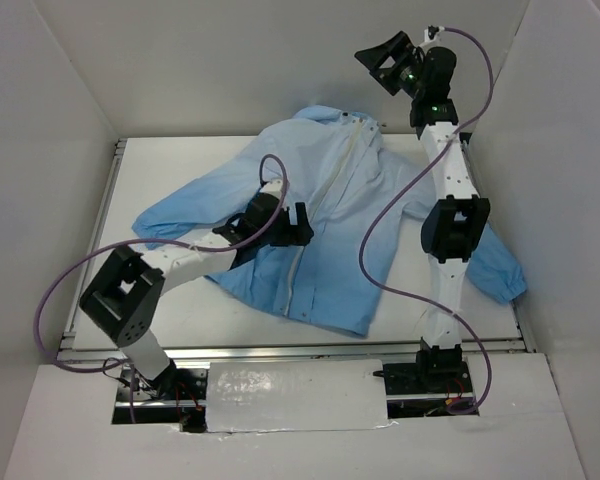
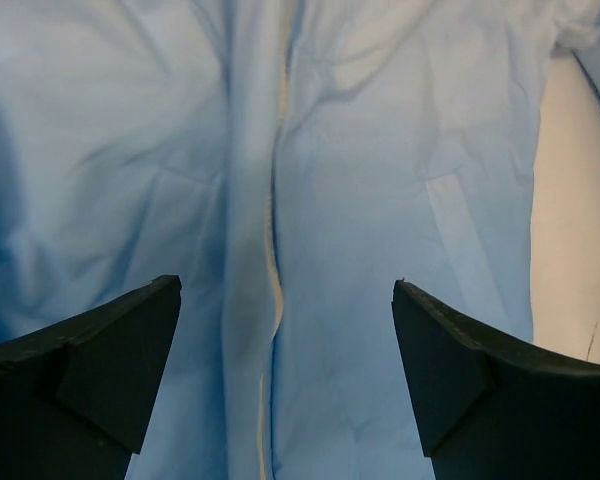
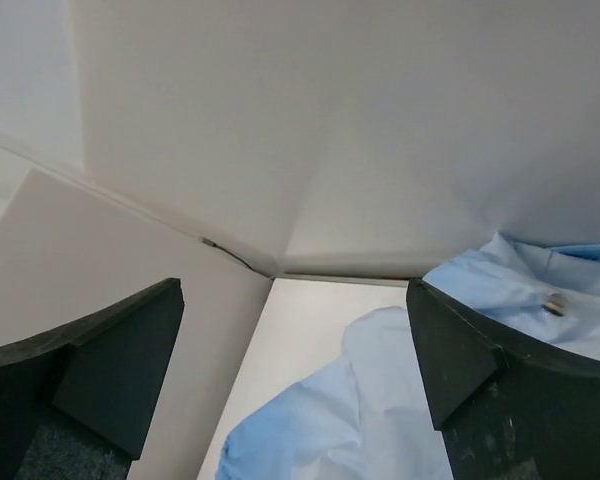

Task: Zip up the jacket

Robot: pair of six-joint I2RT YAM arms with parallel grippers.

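- The left gripper (image 2: 286,285) is closest to the lens in the left wrist view. Its jaws stand wide apart and hold nothing. It hangs directly over the zipper strip (image 2: 280,130).
- The jacket (image 1: 335,275) lies front side up on the table (image 1: 180,170). The strip runs from the hem at the near edge to the collar at the far edge.
- Progress, as I judge it: under the left gripper, the two front edges lie together along the strip. I can see no slider or pull tab in any view. I cannot confirm that the teeth are engaged. I treat the zipping as not verified and the slider as not yet located.
- The right gripper (image 1: 388,60) is raised beyond the collar end of the strip, well clear of the fabric. Its fingers are spread and it carries nothing.
- Two metal snaps (image 3: 553,305) show on the fabric in the right wrist view.
- Obstructions: the left forearm crosses the panel left of the strip. A purple cable (image 1: 365,250) loops over the panel right of the strip. Either could snag fabric.
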